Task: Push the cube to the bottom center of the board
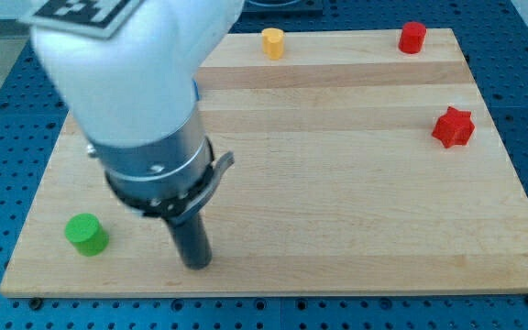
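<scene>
Low on the board, my tip sits near the bottom edge, left of center, just right of the green cylinder, not touching. No jaws on this rod, so nothing to open or close. No cube visible; can't tell where it is. Yellow block at top edge, red cylinder top right, red star-shaped block at right.

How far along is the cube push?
Done: nothing I can confirm; no cube shows in this view. Visible blocks are a green cylinder at the bottom left, a yellow block and red cylinder at the top edge, and a red star at right. In hand: my tip rests near the board's bottom edge, right of the green cylinder, touching no block. Left: find the cube, possibly behind my arm.
</scene>
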Controlling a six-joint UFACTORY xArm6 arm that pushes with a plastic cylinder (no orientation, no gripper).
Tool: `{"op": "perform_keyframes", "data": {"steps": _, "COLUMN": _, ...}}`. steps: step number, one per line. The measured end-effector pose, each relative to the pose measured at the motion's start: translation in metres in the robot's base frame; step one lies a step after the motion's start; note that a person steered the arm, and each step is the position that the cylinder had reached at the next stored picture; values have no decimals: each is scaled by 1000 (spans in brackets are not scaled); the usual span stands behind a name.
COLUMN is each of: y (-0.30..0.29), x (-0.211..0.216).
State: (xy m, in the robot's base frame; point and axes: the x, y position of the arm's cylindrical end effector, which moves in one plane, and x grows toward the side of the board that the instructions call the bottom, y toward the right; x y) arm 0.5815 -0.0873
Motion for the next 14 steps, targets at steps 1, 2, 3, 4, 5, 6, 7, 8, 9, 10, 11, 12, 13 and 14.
{"op": "perform_keyframes", "data": {"steps": 1, "y": -6, "x": -38}}
{"op": "perform_keyframes", "data": {"steps": 2, "y": -9, "x": -81}}
{"op": "perform_keyframes", "data": {"steps": 3, "y": -9, "x": -130}}
{"op": "perform_keyframes", "data": {"steps": 4, "y": -7, "x": -176}}
{"op": "perform_keyframes", "data": {"steps": 5, "y": -1, "x": -214}}
{"op": "perform_keyframes", "data": {"steps": 6, "y": -1, "x": -247}}
{"op": "perform_keyframes", "data": {"steps": 7, "y": -5, "x": -255}}
{"op": "perform_keyframes", "data": {"steps": 8, "y": -6, "x": -255}}
{"op": "perform_keyframes", "data": {"steps": 9, "y": -6, "x": -254}}
{"op": "perform_keyframes", "data": {"steps": 10, "y": -6, "x": -247}}
{"op": "perform_keyframes", "data": {"steps": 11, "y": -8, "x": -241}}
{"op": "perform_keyframes", "data": {"steps": 12, "y": -33, "x": -241}}
{"op": "perform_keyframes", "data": {"steps": 13, "y": -62, "x": -241}}
{"op": "perform_keyframes", "data": {"steps": 14, "y": -69, "x": -241}}
